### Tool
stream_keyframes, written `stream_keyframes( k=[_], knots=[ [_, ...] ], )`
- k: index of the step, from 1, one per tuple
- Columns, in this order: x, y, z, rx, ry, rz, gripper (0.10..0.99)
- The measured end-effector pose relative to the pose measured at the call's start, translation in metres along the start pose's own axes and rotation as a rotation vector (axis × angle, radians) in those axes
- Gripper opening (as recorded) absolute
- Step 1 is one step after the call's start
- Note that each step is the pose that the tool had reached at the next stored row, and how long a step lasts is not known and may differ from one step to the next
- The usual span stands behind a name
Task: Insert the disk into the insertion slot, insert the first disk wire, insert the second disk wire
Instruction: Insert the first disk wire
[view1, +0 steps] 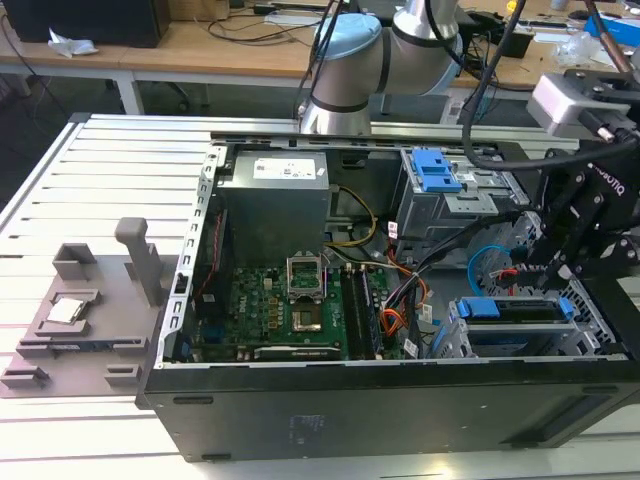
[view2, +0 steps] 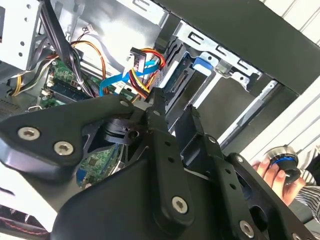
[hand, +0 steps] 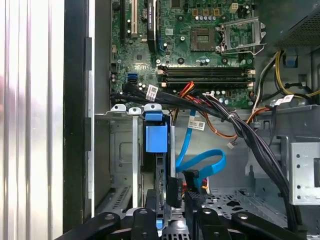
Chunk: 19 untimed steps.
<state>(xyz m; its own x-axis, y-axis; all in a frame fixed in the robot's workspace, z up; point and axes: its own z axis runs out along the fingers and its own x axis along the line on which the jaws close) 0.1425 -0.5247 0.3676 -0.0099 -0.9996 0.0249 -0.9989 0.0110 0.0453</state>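
A: Quick, where's the disk?
B: The disk stands on edge inside the insertion slot, with its blue carrier tab at the end nearest the motherboard. I'd call step 1 of 3 done.

A: And the 2 wires?
B: A blue data cable loops down to a black connector just beside the disk's other end. A 2nd black plug sits right against that same end. Seated or not, too hidden to tell. I'd judge the work to be at the wire stage, with neither wire confirmed in.

A: Pincer?
B: The pincer is down inside the PC case, right at those 2 plugs. Part open; clamped on a plug or not: cannot tell.

A: Anything else to log?
B: A red, yellow and orange wire bundle hangs near the slot. A hand outside the case holds a small round part. The case sits on the slatted worktop.
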Motion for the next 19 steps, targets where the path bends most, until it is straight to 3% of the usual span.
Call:
stream_keyframes(
  k=[3, 8, 11, 19],
  knots=[
    [-0.0003, 0.0035, 0.008, 0.0, 0.0001, 0.0, 0.361],
    [-0.0002, 0.0035, 0.0081, 0.0, 0.0003, 0.0, 0.345],
    [-0.0002, 0.0035, 0.0082, 0.0, 0.0004, 0.0, 0.165],
    [0.0064, 0.0002, 0.0116, -0.001, 0.0011, 0.0, 0.165]
  ],
)
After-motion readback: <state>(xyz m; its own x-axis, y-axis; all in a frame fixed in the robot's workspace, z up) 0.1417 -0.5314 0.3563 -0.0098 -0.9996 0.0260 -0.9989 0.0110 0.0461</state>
